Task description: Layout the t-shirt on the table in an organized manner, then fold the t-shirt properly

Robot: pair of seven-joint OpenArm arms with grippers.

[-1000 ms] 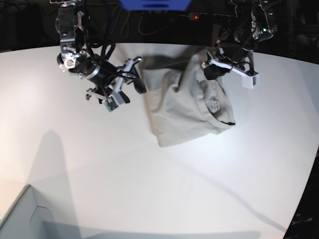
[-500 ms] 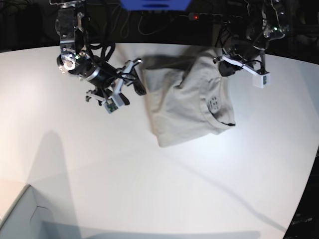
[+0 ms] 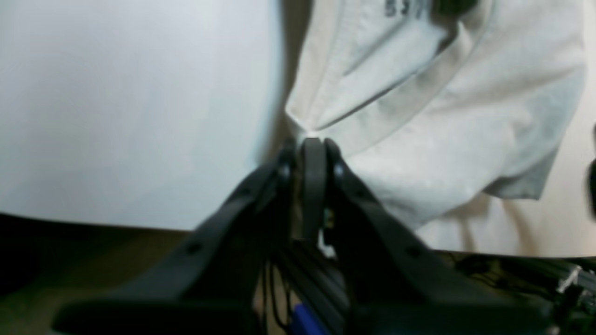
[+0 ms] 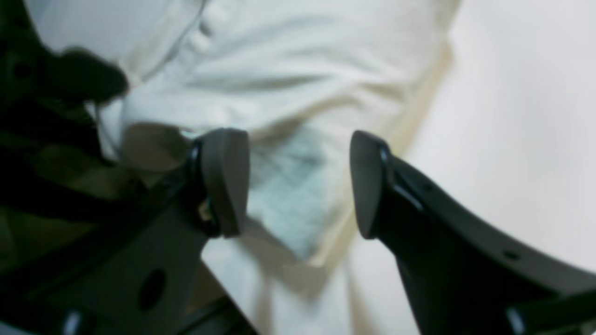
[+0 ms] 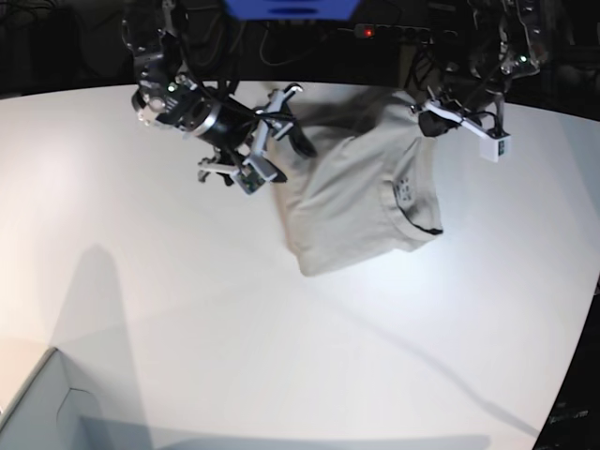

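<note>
White matte table under dark clutter of cables at the far edge; grey box corner at the near left.

Base view: t-shirt bunched in a rough slab at the far middle of the table, collar toward the right. Left gripper now further out to the right than a second ago, pinched shut on the shirt's far right edge and drawing it outward. Right gripper moved a little closer to the cloth, just beside its far left edge, open and empty. Likely meaning: spreading under way, one corner held, the other about to be taken.

Left wrist view: left gripper clenched on a small peak of fabric beside the ribbed collar; printed neck label partly visible above. Bare table to the left.

Right wrist view: right gripper spread wide, nothing between the pads, blurred shirt folds beyond; plain tabletop to the right.
</note>
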